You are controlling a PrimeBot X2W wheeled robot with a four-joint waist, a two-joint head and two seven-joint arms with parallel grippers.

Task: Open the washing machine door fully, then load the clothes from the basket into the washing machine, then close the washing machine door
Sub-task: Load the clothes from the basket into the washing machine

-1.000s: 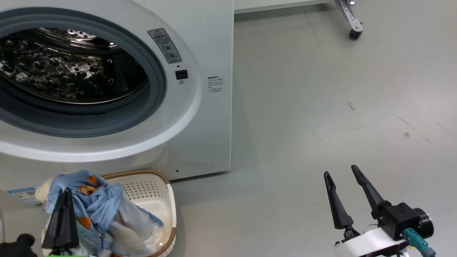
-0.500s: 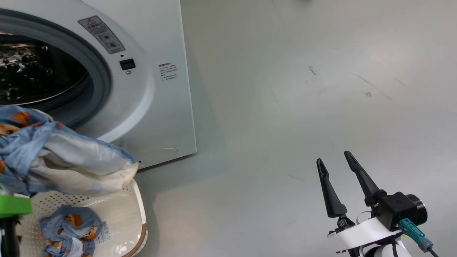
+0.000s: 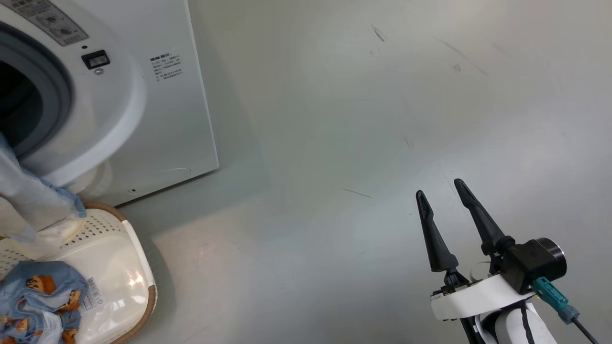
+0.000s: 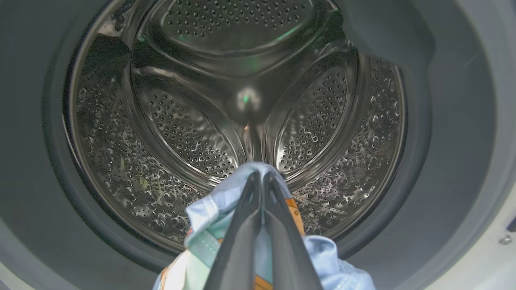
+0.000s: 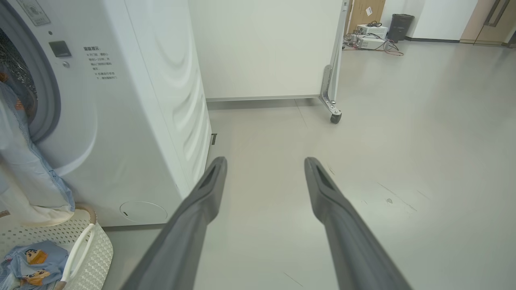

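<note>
Left wrist view has the left gripper (image 4: pixel 262 177) clamped on blue clothes (image 4: pixel 209 213) before the drum (image 4: pixel 181 133) of the washing machine (image 3: pixel 181 124); head view has the right gripper (image 3: pixel 440 188) spread wide and empty over the floor (image 3: pixel 358 119), the basket (image 3: pixel 138 267) bearing a barcode sticker (image 3: pixel 94 292), and the machine's small print (image 3: pixel 166 66) illegible.

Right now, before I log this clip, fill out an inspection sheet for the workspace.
Surface: grey floor, faint scuffs.
Job's things: washing machine open, drum looks empty; clothes held at the drum mouth, one piece in the basket.
Clutter: nothing seen.
Grippers: left gripper shut on clothes; right gripper open, empty.
Cables: teal-plugged lead at right wrist; loose wires far off.
Surroundings: wheeled white panel beyond the machine.
</note>
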